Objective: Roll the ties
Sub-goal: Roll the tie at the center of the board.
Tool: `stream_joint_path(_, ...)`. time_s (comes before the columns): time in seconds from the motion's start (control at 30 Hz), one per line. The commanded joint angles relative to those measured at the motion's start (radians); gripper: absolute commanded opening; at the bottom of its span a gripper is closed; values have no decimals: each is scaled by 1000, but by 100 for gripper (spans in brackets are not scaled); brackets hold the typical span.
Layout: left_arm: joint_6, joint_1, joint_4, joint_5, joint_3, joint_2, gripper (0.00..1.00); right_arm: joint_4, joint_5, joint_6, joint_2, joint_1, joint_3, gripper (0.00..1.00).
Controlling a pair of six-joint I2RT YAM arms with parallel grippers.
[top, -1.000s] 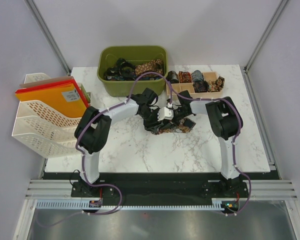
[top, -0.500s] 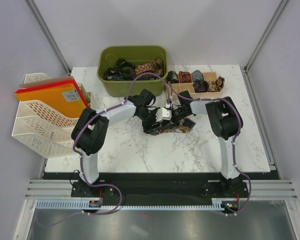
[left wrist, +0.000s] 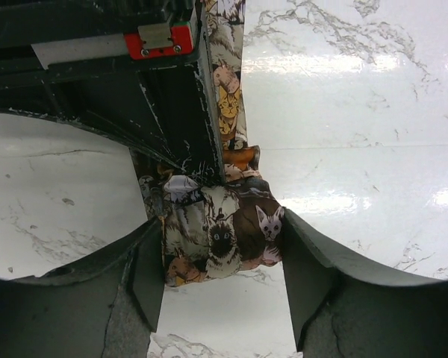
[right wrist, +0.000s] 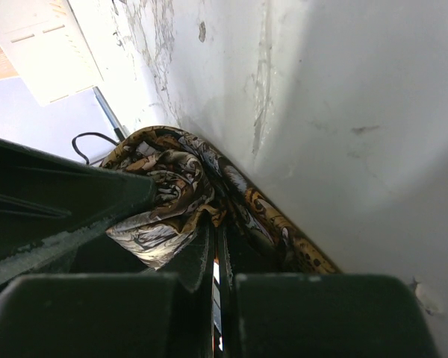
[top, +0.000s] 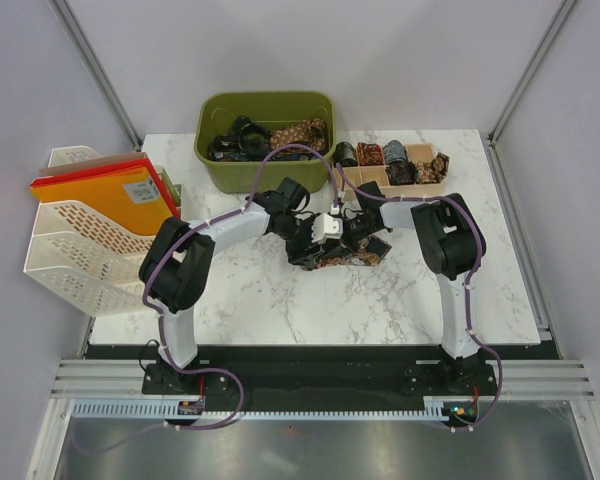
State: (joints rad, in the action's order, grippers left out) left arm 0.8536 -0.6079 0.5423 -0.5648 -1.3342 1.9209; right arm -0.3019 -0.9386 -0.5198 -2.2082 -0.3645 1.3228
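Note:
A tie with a brown, gold and cream cat print lies partly rolled at the table's middle. In the left wrist view its rolled end sits between my left gripper's fingers, touching both, and the strip runs on along the right gripper's black body. My right gripper is shut, pinching a fold of the same tie against the table. In the top view the left gripper and right gripper meet over the tie. More ties lie in the green bin.
A wooden divided tray at the back right holds several rolled ties. A white mesh file rack with orange folders stands at the left edge. The green bin is right behind the grippers.
The left arm's forearm and elbow have shifted slightly left and toward the front. Both grippers stay at the tie, which has barely moved.

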Motion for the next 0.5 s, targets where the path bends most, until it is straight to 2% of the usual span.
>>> stream_joint_path(0.0, 1, -6, -47, -70, -39, -33, 61, -31, 261, 70, -77, -21, -34, 0)
stream_joint_path(0.03, -1, -12, -45, -70, -45, -28, 55, -31, 259, 70, -79, -19, -33, 0)
stream_joint_path(0.13, -13, -29, -33, -67, -77, 9, 48, -31, 256, 66, -82, -21, -28, 0)
stream_joint_path(0.47, -56, -73, 19, 39, -172, 150, 43, -5, 201, 34, -76, -21, -27, 0)
